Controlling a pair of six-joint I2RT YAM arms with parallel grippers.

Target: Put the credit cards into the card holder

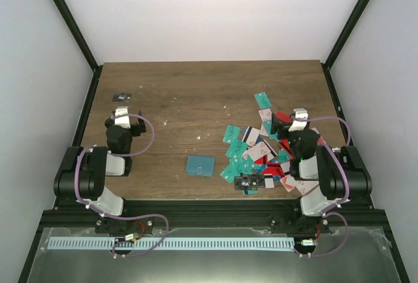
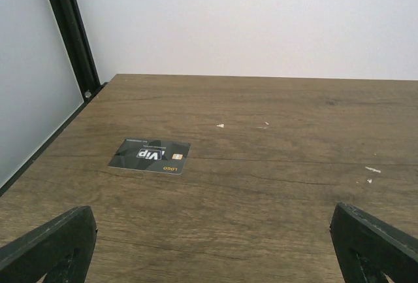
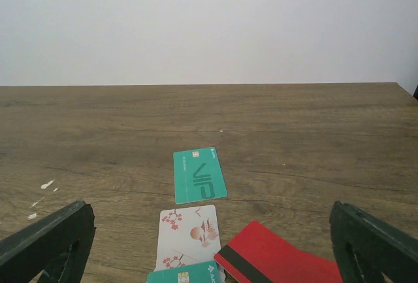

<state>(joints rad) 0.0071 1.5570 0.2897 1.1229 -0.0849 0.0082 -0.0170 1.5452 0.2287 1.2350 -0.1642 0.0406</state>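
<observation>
Both stand wide open and empty: the right gripper (image 3: 211, 244) hangs over the cards (image 1: 261, 155) heaped right of the holder (image 1: 200, 165), the left gripper (image 2: 209, 244) well left of it. Best pinch one loose teal card (image 3: 199, 175) by its edge, never the heap.

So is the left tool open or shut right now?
The left tool is open: its fingers sit at opposite edges of the wrist view, nothing held between them.
</observation>
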